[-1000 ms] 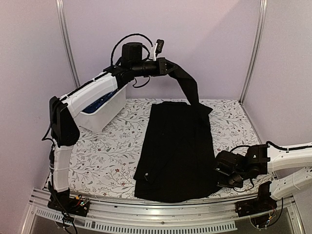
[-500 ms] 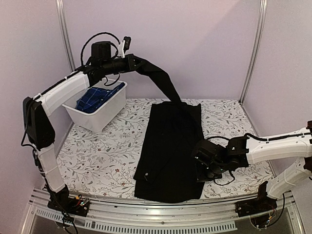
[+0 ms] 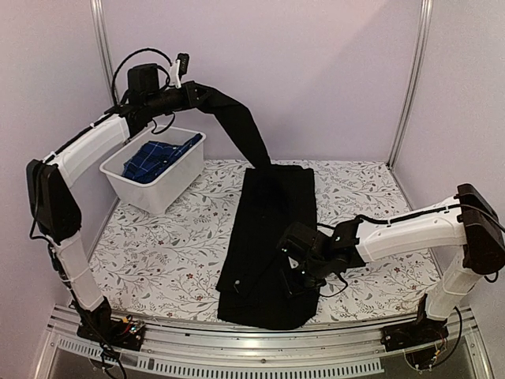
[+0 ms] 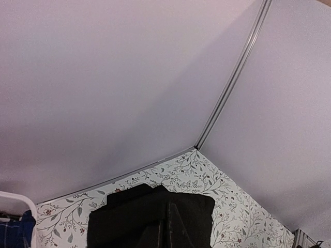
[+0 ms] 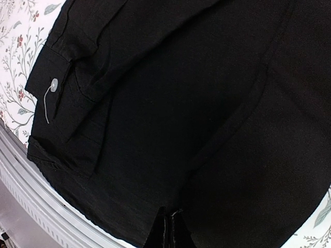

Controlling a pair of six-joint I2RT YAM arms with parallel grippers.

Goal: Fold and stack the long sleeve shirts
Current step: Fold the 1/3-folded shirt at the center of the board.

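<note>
The black shirt (image 3: 268,229) lies lengthwise on the table's middle, with a cuff and pale button (image 5: 54,86) near the front edge. My left gripper (image 3: 196,91) is raised high at the back left, shut on a strip of the black shirt that hangs down to the table; its fingers (image 4: 168,227) pinch the cloth. My right gripper (image 3: 294,275) is low over the shirt's front right part, shut on black cloth (image 5: 170,230) that it holds folded over the body. The blue plaid shirt (image 3: 158,156) lies crumpled in the tub.
The white plastic tub (image 3: 170,189) stands at the back left under my left arm; its rim (image 4: 18,199) shows in the left wrist view. The metal front rail (image 5: 31,194) runs close to the shirt's hem. Walls close in the back and both sides.
My left gripper has swung left and stayed high, pulling the held strip toward the tub. My right gripper has moved left from the table's right side onto the shirt, carrying its right edge inward.
</note>
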